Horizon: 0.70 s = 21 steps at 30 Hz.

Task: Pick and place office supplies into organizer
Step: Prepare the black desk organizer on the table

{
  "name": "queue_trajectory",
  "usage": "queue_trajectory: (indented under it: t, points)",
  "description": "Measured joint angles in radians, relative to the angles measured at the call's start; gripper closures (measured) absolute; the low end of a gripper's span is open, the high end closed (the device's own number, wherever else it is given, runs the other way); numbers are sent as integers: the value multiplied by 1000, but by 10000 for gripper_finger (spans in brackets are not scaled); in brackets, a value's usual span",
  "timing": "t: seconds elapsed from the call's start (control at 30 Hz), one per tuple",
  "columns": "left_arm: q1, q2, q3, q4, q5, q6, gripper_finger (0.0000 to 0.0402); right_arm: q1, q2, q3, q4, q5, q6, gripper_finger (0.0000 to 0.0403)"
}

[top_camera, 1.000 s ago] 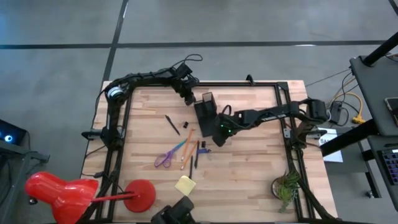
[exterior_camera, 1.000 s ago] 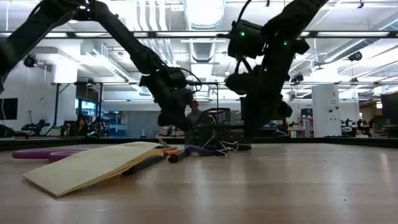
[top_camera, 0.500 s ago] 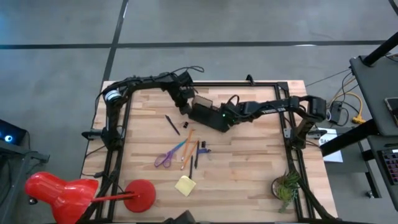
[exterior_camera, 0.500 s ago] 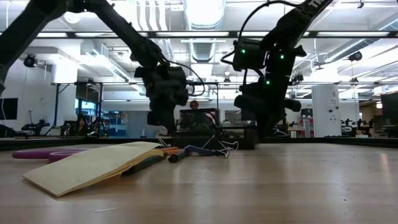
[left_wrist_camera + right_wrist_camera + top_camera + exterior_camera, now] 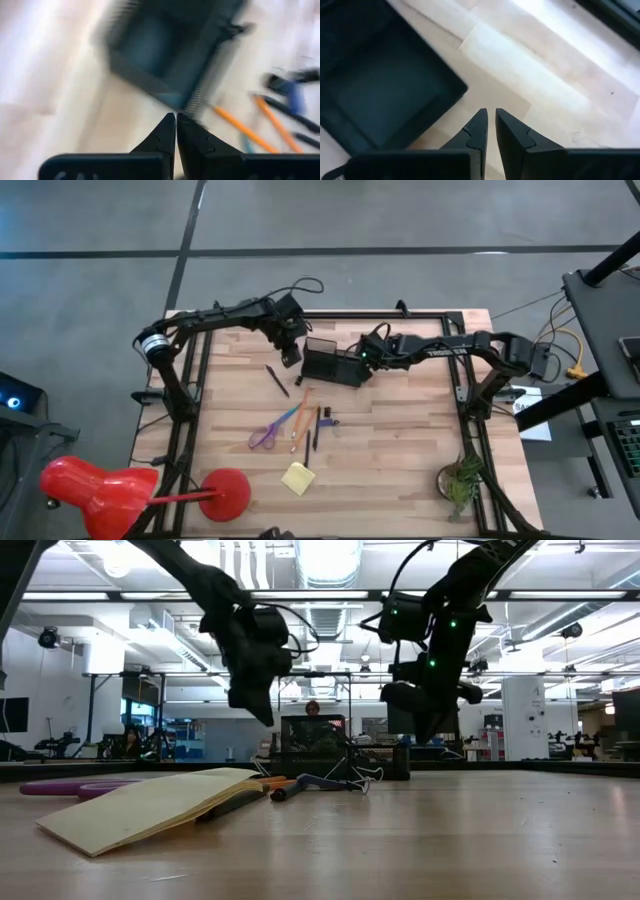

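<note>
The black organizer (image 5: 330,366) lies flat on the table near its far middle, and it also shows in the low view (image 5: 322,746). My left gripper (image 5: 292,356) hangs shut just off the organizer's left end (image 5: 165,47). My right gripper (image 5: 364,358) hovers shut by its right end (image 5: 380,95). Nearer lie the purple scissors (image 5: 265,431), orange pens (image 5: 300,408), black pens (image 5: 277,380), a small dark clip (image 5: 329,421) and the yellow sticky pad (image 5: 298,478). All rest flat on the wood.
A red lamp-like object (image 5: 105,490) stands at the near left corner and a green plant (image 5: 460,482) at the near right. Black frame rails (image 5: 185,410) run along the table's left and right sides. A person shows far behind the table (image 5: 313,712).
The organizer has turned about from standing lengthwise under my right gripper to lying flat across the far middle. My right gripper has drawn back toward the far right, off the organizer. My left gripper has moved a little toward the near edge, beside the organizer's left end.
</note>
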Motion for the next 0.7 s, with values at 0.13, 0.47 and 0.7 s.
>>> queue_trajectory:
  t: [0.13, 0.47, 0.7]
  points:
    - [42, 4, -20, 87, 11, -2, 401, -24, -1, 0, 6, -9, -41, 374]
    - [40, 84, -62, 196, 45, -30, 401, -62, 8, 0, 20, -182, -115, 374]
    - [-13, 83, -64, 173, 91, -97, 401, -76, 40, -1, 75, -165, -201, 374]
